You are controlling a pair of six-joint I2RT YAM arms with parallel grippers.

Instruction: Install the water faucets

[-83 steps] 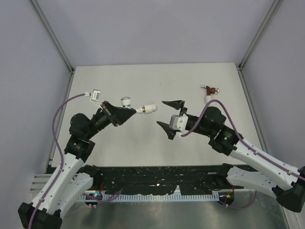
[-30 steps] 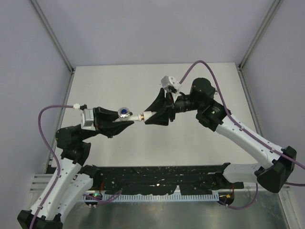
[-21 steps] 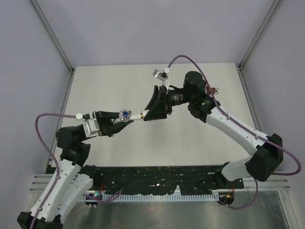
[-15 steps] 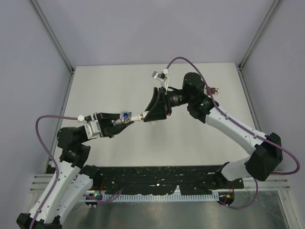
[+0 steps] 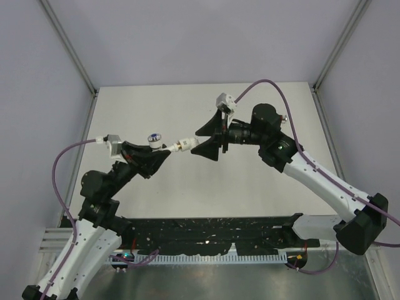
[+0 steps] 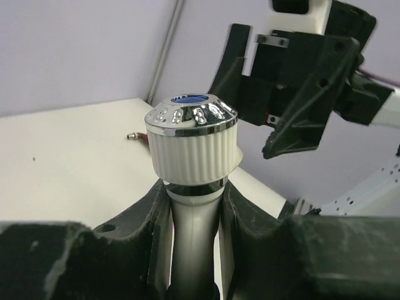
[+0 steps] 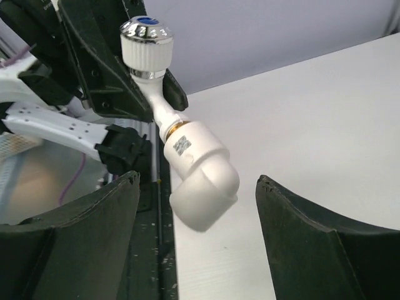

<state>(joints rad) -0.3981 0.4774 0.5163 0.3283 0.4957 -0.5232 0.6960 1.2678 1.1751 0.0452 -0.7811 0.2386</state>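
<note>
My left gripper [image 5: 161,154] is shut on the stem of the white faucet [image 5: 164,144], held above the table; its silvery blue-dotted knob [image 6: 191,112] stands up between the fingers [image 6: 147,225]. The faucet's brass threaded end sits in a white elbow fitting [image 7: 199,167], also seen from the top [image 5: 186,144]. My right gripper [image 7: 199,181] is open, one finger on each side of the elbow, touching neither side; from the top it is [image 5: 200,143]. The dark red faucet [image 6: 141,138] lies on the table far behind; the right arm hides it from the top.
The white tabletop [image 5: 144,106] is bounded by grey walls with metal corner posts [image 5: 70,50]. A black cable rack [image 5: 206,234] runs along the near edge. Purple cables [image 5: 275,84] loop off both wrists.
The right gripper has rolled, and its fingers now stand spread apart around the elbow. The left gripper has lifted and turned the faucet, so the knob sits higher and further left.
</note>
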